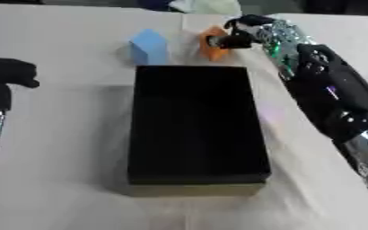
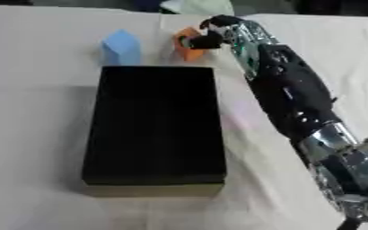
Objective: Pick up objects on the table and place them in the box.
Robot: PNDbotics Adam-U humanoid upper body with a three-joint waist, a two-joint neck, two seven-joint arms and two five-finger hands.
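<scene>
Orange block [image 1: 213,47] sits on the table [image 1: 61,134] just beyond the far right corner of the black box [image 1: 195,126], with a blue block [image 1: 149,45] to its left. The orange block looks rigid, light and flat-faced, so it should not deform; opposite faces seem the best hold. Right hand [image 1: 238,33] reaches in from the right, fingers curled and pinching the orange block's right side. Left hand [image 1: 10,72] idles at the left edge, fingers curled, holding nothing.
</scene>
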